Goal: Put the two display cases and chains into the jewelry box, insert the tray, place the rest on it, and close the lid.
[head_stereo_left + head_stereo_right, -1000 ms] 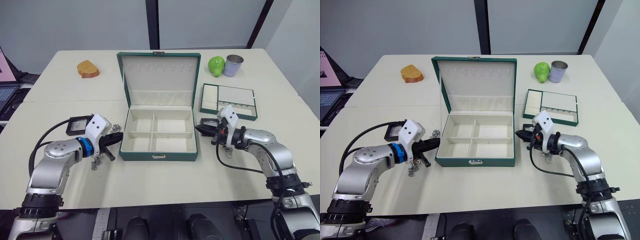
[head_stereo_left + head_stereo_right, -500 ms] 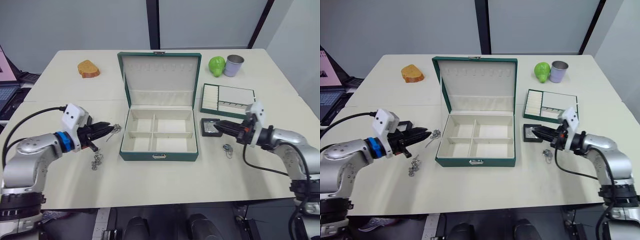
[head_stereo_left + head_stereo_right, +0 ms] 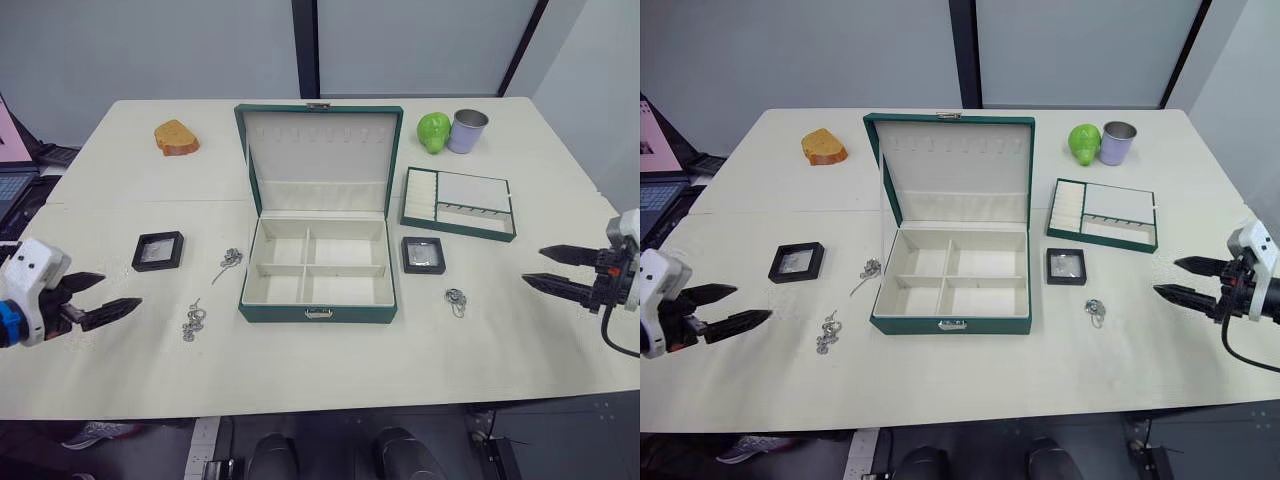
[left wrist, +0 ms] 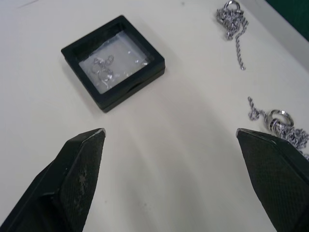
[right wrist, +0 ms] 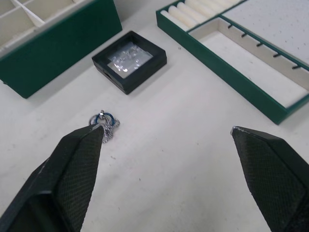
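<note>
- The table (image 3: 330, 380) carried everything; a laptop edge showed at its far left.
- The jewelry box (image 3: 318, 285) sat at the centre, its lid (image 3: 318, 150) standing open at the far side, and all 4 compartments looked bare.
- The tray (image 3: 458, 203) lay right of the box, toward the far side, not yet inserted.
- 2 display cases remained outside: the left display case (image 3: 158, 250) well left of the box, the right display case (image 3: 423, 254) just beside the box's right wall.
- 3 bunches lay loose: a chain (image 3: 230, 260) close to the box's left wall, a second chain (image 3: 192, 321) nearer and further left, and a third chain (image 3: 456, 298) near the right display case.
- The left gripper (image 3: 98, 297) hung at the near left edge, fingers spread wide and holding nothing.
- The right gripper (image 3: 553, 270) hung at the right edge, likewise wide apart and bare.
- Judged from this, the first step, loading cases and chains, had not begun; next, each arm should reach inward to its closest case, straddle the frame's edges and pinch.
- A bread piece (image 3: 176, 137), a green fruit (image 3: 433, 131) and a cup (image 3: 467, 130) stood far off, irrelevant.
</note>
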Available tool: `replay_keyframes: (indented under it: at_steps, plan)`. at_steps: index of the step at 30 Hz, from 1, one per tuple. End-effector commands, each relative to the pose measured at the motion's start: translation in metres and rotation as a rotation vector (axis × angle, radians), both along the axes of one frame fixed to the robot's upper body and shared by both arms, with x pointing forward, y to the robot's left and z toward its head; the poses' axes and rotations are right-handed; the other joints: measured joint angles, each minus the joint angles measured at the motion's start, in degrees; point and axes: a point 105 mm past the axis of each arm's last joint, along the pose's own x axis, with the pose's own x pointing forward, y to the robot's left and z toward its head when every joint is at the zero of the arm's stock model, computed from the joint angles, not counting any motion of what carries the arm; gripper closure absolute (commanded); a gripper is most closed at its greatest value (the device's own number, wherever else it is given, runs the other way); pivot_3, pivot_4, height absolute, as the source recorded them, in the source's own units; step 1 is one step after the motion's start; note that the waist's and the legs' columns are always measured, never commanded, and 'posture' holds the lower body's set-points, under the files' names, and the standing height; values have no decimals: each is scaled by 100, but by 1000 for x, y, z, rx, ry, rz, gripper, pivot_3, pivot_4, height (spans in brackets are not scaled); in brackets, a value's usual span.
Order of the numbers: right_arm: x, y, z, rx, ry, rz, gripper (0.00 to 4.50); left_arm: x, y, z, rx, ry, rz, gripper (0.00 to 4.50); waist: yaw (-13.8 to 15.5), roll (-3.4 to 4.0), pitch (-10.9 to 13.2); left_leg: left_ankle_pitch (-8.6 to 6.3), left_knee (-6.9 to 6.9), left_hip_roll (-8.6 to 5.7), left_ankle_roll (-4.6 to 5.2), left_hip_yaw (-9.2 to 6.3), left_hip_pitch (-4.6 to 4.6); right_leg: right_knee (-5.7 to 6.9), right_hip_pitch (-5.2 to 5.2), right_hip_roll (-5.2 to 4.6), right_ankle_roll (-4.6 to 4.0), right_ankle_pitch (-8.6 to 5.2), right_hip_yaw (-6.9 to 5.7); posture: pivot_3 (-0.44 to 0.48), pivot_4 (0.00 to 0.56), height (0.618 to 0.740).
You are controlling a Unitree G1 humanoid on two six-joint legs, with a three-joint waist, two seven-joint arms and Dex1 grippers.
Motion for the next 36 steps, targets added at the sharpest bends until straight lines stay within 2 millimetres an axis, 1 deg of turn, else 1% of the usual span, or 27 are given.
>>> replay_keyframes:
  at_steps: [1, 8, 20, 24, 26, 27, 30, 34, 36]
  plan:
    - [-1, -7, 11, -37, -42, 5, 26, -5, 11, 15, 42, -42, 24, 0, 0, 0, 0, 0, 0, 0, 0, 0, 0, 0, 0, 0, 0, 0, 0, 0, 150, 740]
    - [1, -3, 10, -36, -48, 19, 26, -6, 11, 12, 41, -42, 28, 0, 0, 0, 0, 0, 0, 0, 0, 1, 0, 1, 0, 0, 0, 0, 0, 0, 150, 740]
    - [3, 2, 15, -36, -60, 33, 26, -5, 7, 11, 36, -45, 19, 0, 0, 0, 0, 0, 1, 0, 0, 1, 0, 2, 0, 0, 0, 0, 0, 0, 150, 740]
    - [3, 4, 17, -32, -64, 47, 26, -3, 6, 15, 29, -69, 23, 0, 1, 0, 0, 0, 2, 0, 0, 1, 0, 3, 1, 0, 0, 0, 0, 0, 150, 740]
    - [3, 9, 20, -23, -71, 69, 26, -2, 5, 16, 16, -84, 30, 0, 1, 0, 0, 0, 2, 0, 0, 1, 0, 4, 1, 0, 0, 0, 0, 0, 150, 740]
    - [3, 18, 26, -13, -86, 97, 26, -1, 5, 17, 0, -96, 37, 0, 1, 0, 0, 0, 2, 0, 0, 1, 0, 4, 1, 0, 0, 0, 0, 0, 150, 740]
    - [3, 57, 50, 48, -148, 222, 26, 1, 0, 17, -64, -128, 57, 0, -35, 3, 1, 0, 2, 1, 0, 2, 1, 12, -2, 0, 0, 0, 1, 0, 150, 740]
    - [-7, 108, 67, 116, -192, 383, 26, 5, -13, 8, -114, -150, 61, 0, -34, 1, 0, 0, 2, 3, -1, -4, 1, 22, -3, 2, 0, 0, -2, 0, 150, 740]
    - [-12, 130, 72, 146, -207, 446, 26, 7, -21, 3, -133, -155, 55, 0, -22, -3, -1, 0, 3, 3, -1, -6, -1, 21, -2, 2, 0, 0, -3, 0, 150, 740]
